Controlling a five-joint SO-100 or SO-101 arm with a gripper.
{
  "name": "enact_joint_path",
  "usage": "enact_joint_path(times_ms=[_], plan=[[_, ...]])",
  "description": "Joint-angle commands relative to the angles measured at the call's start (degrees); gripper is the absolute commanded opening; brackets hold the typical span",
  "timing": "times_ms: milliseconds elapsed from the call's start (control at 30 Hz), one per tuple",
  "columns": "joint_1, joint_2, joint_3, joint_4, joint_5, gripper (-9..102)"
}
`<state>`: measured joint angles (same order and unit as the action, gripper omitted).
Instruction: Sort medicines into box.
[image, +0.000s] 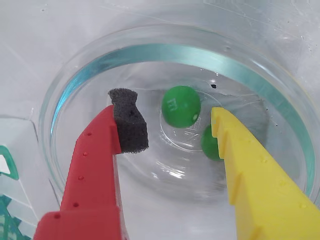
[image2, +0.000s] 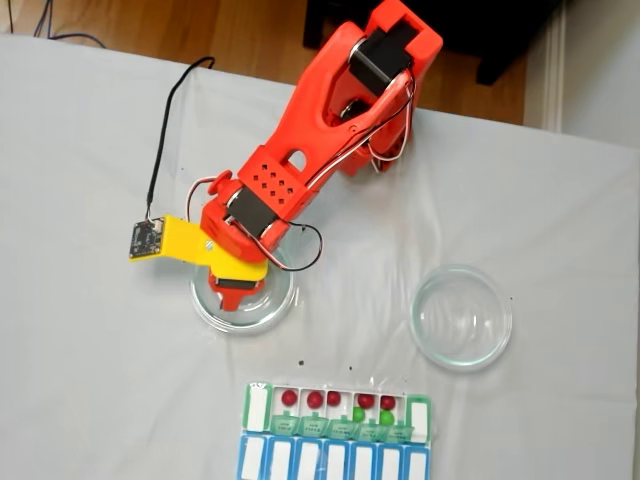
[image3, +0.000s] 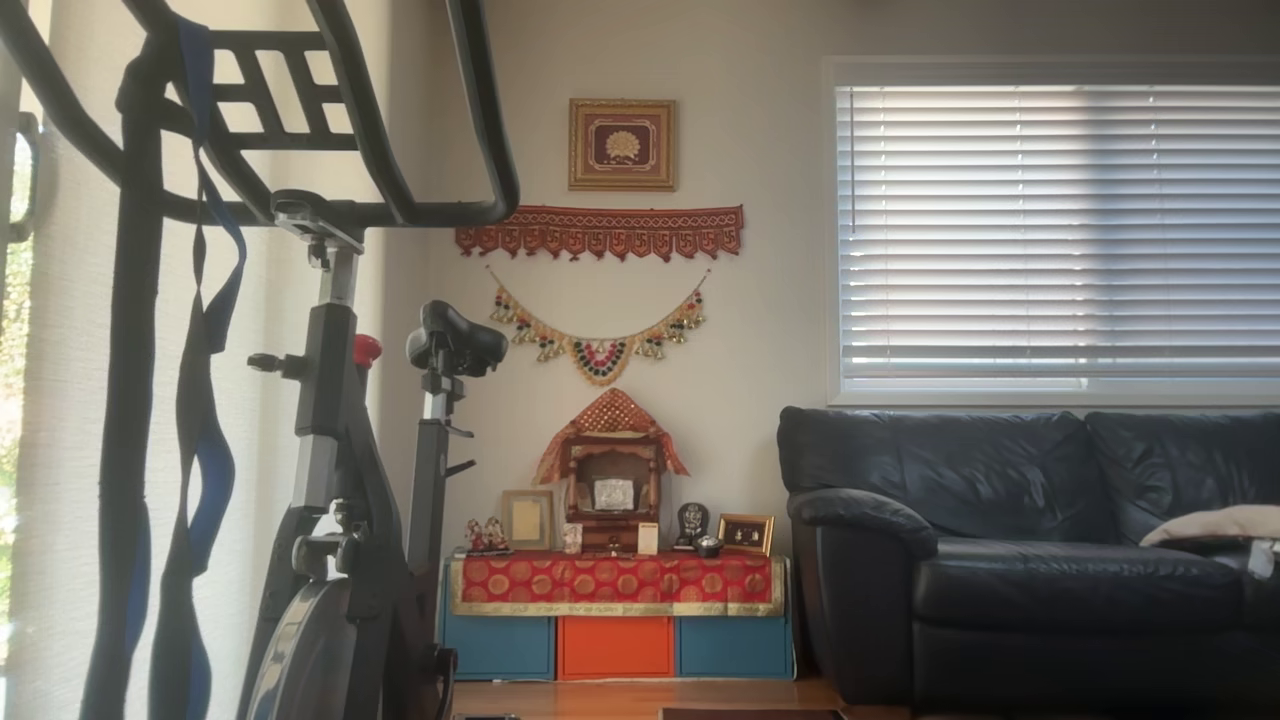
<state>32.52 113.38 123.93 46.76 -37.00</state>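
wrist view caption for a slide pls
Open pincer lowered into a glass dish, flanking two green medicines.

1. Orange arm (image2: 330, 120) reaches from the far edge of the fixed view toward the camera, folded down at the wrist.
2. Gripper (image: 170, 122) points downward, spread apart.
3. Red finger (image: 95, 170) carries a dark foam pad; yellow finger (image: 255, 180) stands opposite, a green medicine between them.

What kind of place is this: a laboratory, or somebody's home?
Most likely a home living room. The other view shows a dark sofa, an exercise bike and a small shrine against the wall. In the fixed view the arm works on a table with a white cover, standing on a wooden floor.
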Motion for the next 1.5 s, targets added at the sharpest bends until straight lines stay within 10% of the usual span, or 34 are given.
enact_joint_path(times_ms=[0, 1467], plan=[[-0.70, 0.26, -0.53, -0.97, 0.18, 24], [-1.76, -4.04, -0.09, -3.16, 0.09, 11]])
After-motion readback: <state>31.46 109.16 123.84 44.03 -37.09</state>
